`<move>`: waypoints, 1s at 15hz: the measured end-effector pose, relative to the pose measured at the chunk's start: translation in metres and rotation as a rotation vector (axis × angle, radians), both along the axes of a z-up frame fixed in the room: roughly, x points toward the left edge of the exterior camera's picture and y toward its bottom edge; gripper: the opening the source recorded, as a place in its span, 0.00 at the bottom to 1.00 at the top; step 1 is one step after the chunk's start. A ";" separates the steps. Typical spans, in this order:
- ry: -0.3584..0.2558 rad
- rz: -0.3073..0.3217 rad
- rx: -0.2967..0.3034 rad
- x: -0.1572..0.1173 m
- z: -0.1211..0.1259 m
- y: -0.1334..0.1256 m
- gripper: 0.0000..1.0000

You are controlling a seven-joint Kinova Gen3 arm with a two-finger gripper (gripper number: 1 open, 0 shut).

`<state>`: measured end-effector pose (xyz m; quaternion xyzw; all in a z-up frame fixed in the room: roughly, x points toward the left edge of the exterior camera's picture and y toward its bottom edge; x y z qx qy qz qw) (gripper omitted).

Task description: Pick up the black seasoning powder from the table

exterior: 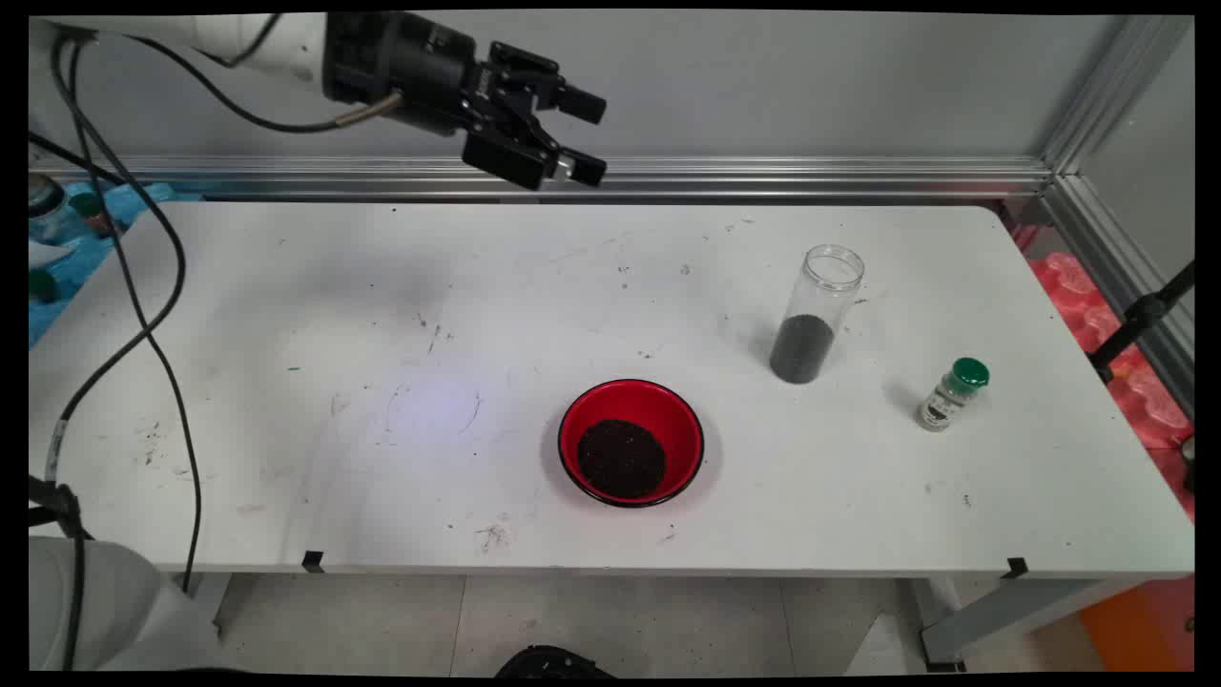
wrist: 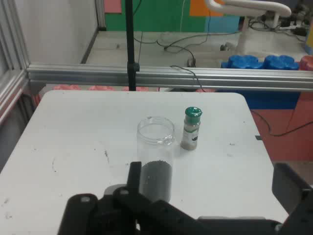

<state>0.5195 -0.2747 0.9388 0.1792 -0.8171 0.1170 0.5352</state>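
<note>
My gripper (exterior: 587, 136) hangs high above the table's far edge, pointing right, open and holding nothing. A red bowl (exterior: 631, 442) with dark grains in it sits near the front middle of the table. To its right stands a tall clear jar (exterior: 816, 315) without a lid, its lower half filled with dark grains. A small bottle with a green cap (exterior: 952, 394) stands further right. In the hand view the clear jar (wrist: 155, 159) is straight ahead, just past the fingers (wrist: 134, 178), and the green-capped bottle (wrist: 191, 128) stands beyond it to the right.
The white table (exterior: 382, 382) has scuff marks and small specks. Black cables (exterior: 143, 305) hang down over its left end. An aluminium rail (exterior: 763, 176) runs along the far edge. Blue cloth with small items (exterior: 57, 239) lies off the left side.
</note>
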 end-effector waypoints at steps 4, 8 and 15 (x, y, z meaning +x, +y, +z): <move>-0.002 0.006 0.004 -0.012 -0.013 -0.006 1.00; -0.003 0.012 0.007 -0.023 -0.027 -0.013 1.00; -0.011 0.019 0.010 -0.041 -0.052 -0.027 1.00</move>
